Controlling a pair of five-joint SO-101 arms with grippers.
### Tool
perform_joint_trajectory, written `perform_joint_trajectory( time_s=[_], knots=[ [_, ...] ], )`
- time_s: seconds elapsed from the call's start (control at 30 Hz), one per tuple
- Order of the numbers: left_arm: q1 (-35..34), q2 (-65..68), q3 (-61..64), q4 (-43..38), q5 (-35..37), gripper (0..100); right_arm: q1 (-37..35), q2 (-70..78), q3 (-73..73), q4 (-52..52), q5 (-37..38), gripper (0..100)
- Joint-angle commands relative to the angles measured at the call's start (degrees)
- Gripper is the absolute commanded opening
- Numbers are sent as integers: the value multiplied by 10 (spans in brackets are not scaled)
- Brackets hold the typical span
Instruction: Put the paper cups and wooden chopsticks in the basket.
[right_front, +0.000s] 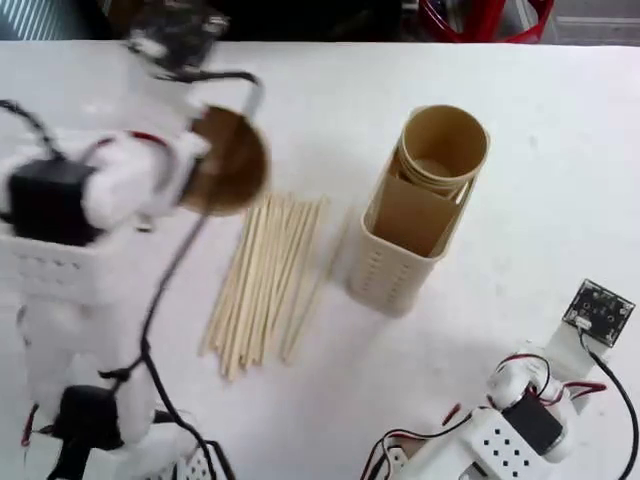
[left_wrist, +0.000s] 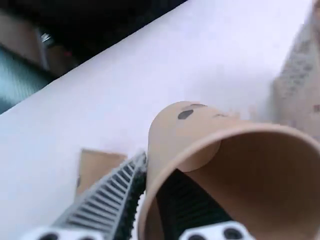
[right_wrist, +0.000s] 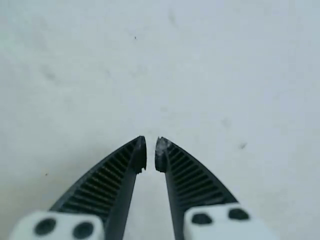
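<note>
One paper cup (right_front: 228, 160) hangs above the worktop (right_front: 520, 90) in the left hand (left_wrist: 155, 182), which pinches the cup's wall, one finger (left_wrist: 112, 202) outside and the other inside the mouth. Several more cups (right_front: 440, 145) are nested in the basket (right_front: 385, 270), which stands upright near the middle. From the held cup the basket lies to the right in the high view, beyond the bundle of wooden chopsticks (right_front: 265, 285), so the carry would have to cross over them. The held cup seems tilted, mouth toward the wrist camera, though blur makes its exact lean hard to tell. It will likely need turning bottom-down to nest in the stack. The chopsticks lie flat, side by side, long axis running near-to-far, between the left arm and the basket. The right hand (right_wrist: 150, 152), over the worktop well apart from all this, has its fingers pressed almost together on nothing.
</note>
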Motion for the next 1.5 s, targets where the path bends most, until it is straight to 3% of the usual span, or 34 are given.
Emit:
perform_joint_trajectory(
  time_s=[0.0,0.2,0.37,0.7,0.8,1.0,1.47],
  knots=[
    [169,-19,26,-74,63,23,5,-4,25,-34,-6,50],
    [293,-17,105,-200,81,23,3,-3,98,-116,-7,50],
    [330,-17,154,-240,83,23,2,-3,97,-108,-7,50],
    [334,-16,249,-260,82,27,8,0,97,-105,-7,49],
    [332,-17,249,-260,82,36,7,0,97,-105,-7,49],
    [331,-17,248,-263,82,146,7,0,97,-105,-7,48],
    [331,-21,204,-313,78,146,8,1,97,-105,-6,47]
  ],
)
